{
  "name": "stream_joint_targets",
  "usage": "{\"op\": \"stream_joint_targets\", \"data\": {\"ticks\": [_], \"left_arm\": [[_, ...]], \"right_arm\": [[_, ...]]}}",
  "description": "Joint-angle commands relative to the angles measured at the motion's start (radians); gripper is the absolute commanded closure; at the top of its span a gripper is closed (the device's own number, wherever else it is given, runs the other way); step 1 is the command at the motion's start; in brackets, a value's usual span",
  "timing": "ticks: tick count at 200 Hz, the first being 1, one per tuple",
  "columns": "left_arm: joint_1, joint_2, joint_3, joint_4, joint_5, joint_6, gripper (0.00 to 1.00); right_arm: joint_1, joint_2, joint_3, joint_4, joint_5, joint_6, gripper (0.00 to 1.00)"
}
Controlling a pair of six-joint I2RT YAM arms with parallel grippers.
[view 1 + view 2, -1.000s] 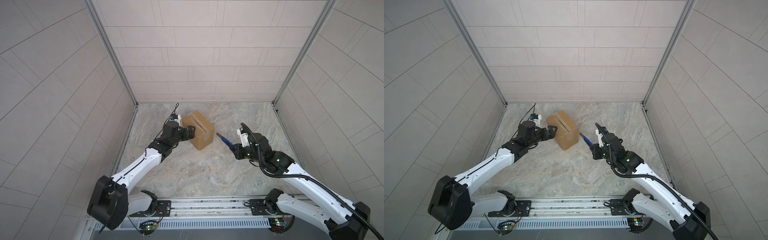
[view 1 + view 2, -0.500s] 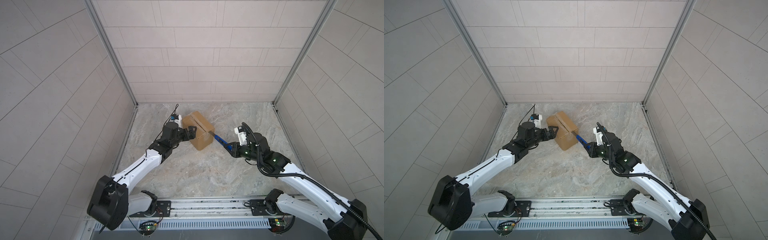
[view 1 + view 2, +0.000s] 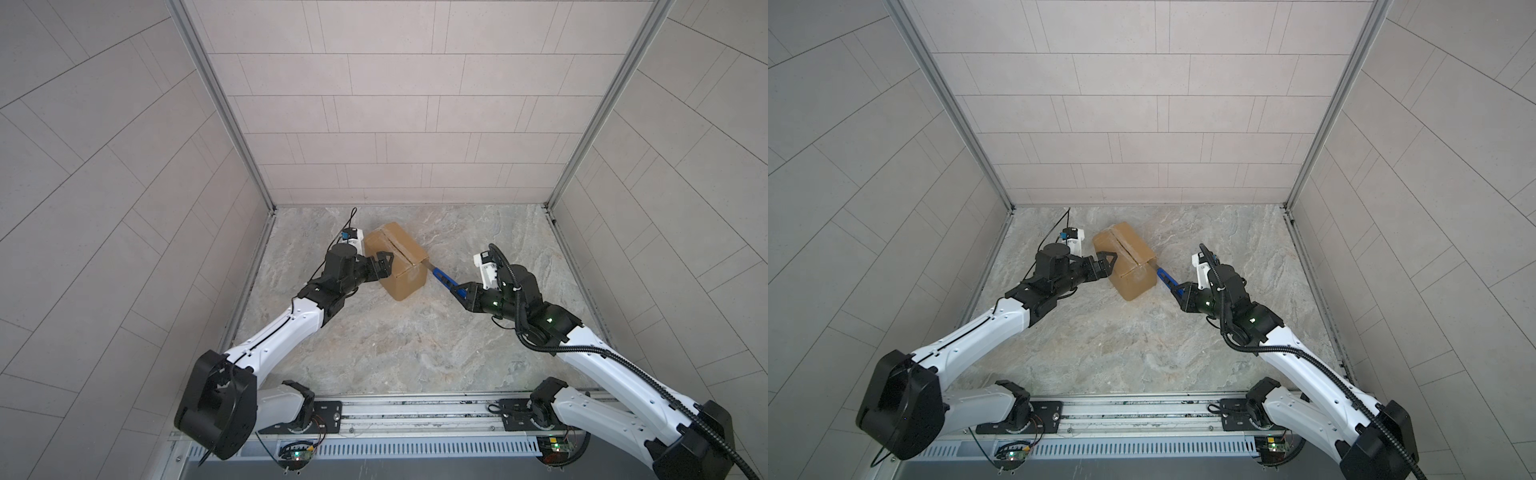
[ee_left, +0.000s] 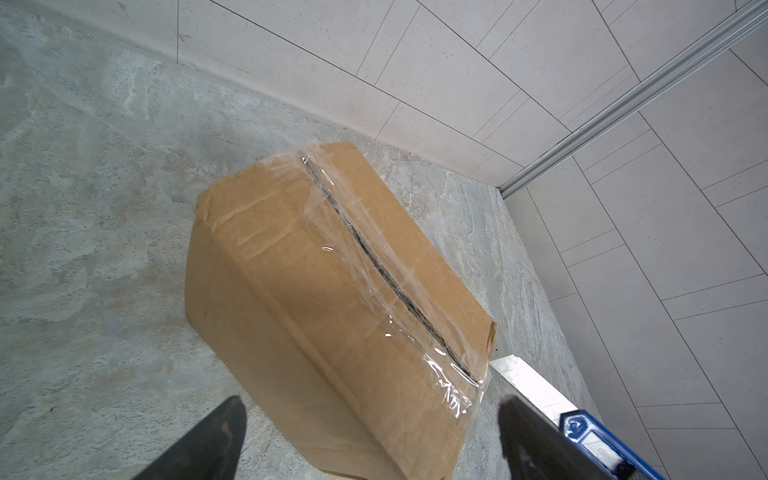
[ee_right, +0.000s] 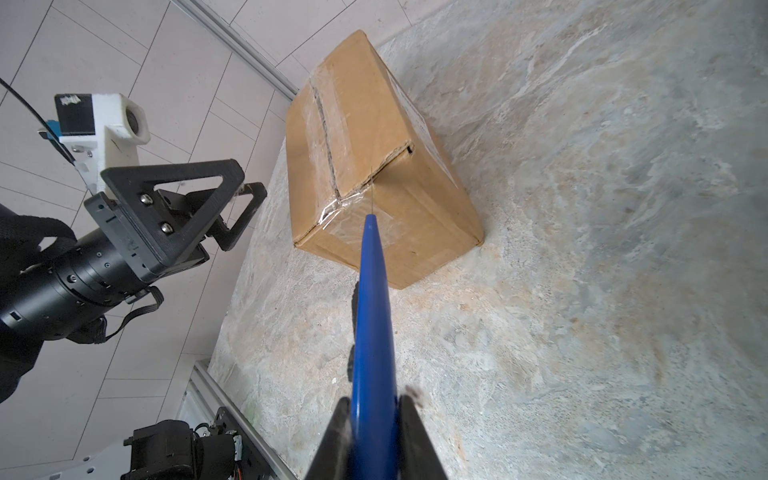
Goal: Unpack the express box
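Blue plastic sits closest to me in the right wrist view: the utility knife (image 5: 371, 316), its handle pinched in the right gripper (image 5: 374, 409), jaws drawn narrow onto it. Just past the handle the thin blade (image 4: 523, 382) is out, and it reaches the nearer end face of the express box (image 3: 395, 253), right where the clear tape (image 4: 365, 266) folds down over the edge. I cannot tell whether the edge has bitten in or only rests against the film.

A little farther off, on the opposite side, the left gripper (image 3: 385, 265) hangs at the box's left edge with its jaws spread wide and holding nothing. From the right wrist view it looks just clear of the cardboard, though I would not swear to it. The box itself stands on the marble floor (image 3: 374, 353) between my 2 arms, towards the back left, set at an angle, with its taped seam facing up. The tiled back wall (image 3: 395, 124) stands well behind it.

My read on progress: early. The knife is picked up, opened and brought to the start of the cut, and that is all I can count as done. Along the top seam the tape looks unbroken and both flaps lie shut. Slitting the tape, spreading the flaps and lifting out whatever is inside all remain.
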State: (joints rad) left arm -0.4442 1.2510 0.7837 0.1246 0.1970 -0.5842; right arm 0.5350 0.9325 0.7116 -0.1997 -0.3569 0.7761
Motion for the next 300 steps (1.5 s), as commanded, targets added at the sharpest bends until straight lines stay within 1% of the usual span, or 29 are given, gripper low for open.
{"op": "stream_joint_targets", "data": {"ticks": [1,46,134,197,200,215,300], "left_arm": [[0.005,0.008,-0.005,0.023,-0.001,0.003,0.03],[0.005,0.009,-0.004,0.023,0.000,0.003,0.03],[0.006,0.013,0.002,0.022,0.001,0.001,0.03],[0.005,0.011,0.000,0.020,-0.001,-0.001,0.03],[0.005,0.011,0.000,0.020,-0.001,-0.001,0.03],[0.005,0.011,-0.001,0.020,0.000,-0.001,0.03],[0.005,0.016,-0.004,0.026,-0.002,-0.005,0.03]], "right_arm": [[-0.007,-0.018,-0.013,0.035,-0.007,0.030,1.00],[-0.006,-0.006,-0.026,0.075,-0.023,0.055,1.00],[-0.013,-0.013,-0.058,0.099,-0.016,0.097,1.00],[-0.014,-0.013,-0.086,0.163,-0.025,0.168,1.00],[-0.014,-0.014,-0.112,0.166,-0.025,0.172,1.00],[-0.014,-0.019,-0.130,0.184,-0.028,0.191,1.00],[-0.015,-0.038,-0.157,0.221,-0.032,0.234,1.00]]}}
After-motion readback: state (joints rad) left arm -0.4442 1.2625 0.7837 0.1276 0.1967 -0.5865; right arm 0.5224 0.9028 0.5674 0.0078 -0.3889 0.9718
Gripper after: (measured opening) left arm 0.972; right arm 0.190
